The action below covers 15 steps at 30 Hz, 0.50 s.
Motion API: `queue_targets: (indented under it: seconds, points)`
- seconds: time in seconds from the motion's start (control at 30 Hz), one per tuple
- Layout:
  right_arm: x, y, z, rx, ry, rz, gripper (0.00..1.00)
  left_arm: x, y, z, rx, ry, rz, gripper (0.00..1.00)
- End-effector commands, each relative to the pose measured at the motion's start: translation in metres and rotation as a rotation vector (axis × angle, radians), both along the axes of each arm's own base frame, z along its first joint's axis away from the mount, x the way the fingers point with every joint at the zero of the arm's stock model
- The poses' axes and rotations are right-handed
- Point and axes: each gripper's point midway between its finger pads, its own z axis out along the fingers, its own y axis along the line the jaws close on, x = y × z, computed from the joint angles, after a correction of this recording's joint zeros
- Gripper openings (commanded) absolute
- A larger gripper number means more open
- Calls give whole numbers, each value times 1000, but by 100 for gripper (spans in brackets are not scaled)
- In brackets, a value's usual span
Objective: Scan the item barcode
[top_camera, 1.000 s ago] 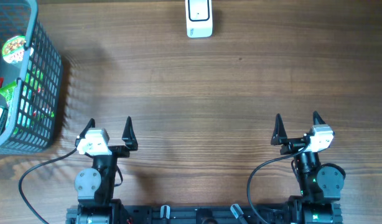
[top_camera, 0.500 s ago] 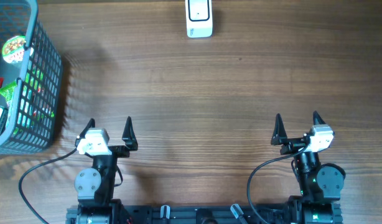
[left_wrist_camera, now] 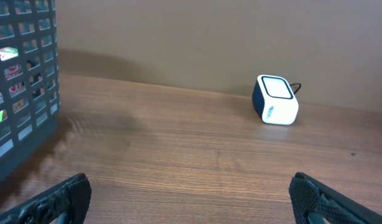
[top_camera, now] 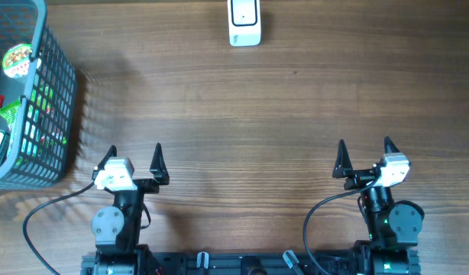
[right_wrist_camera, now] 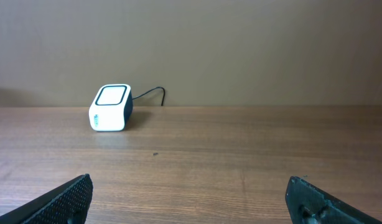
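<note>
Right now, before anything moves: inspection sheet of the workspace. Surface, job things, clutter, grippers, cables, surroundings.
Surface: wooden table, no spills or marks visible.
Job's things: white barcode scanner at the far edge, window facing up; packaged items inside the grey mesh basket at far left, none taken out.
Clutter: nothing seen.
Grippers: left gripper open, empty; right gripper open, empty; both at the near edge.
Cables: black scanner cable runs behind the scanner; arm cables loop in the air beside the arms.
Surroundings: plain tan wall behind the table.
</note>
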Motion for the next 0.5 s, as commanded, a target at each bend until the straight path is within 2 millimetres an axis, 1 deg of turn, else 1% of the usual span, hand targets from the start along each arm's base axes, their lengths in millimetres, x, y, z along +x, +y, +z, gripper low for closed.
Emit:
queue_targets:
  seconds: [0.0,0.17,0.33,0.47]
  points:
    - [0,-4,3,17,-12,-22,100,-1,-2,0,17,-1,-19,100]
    - [0,-4,3,17,-12,-22,100,0,-3,8,18,-35,-20,100]
    - [0,-4,3,17,-12,-22,100,-1,-3,2,18,-9,-20,100]
    - [0,-4,3,17,-12,-23,100,0,1,3,19,-13,-1,100]
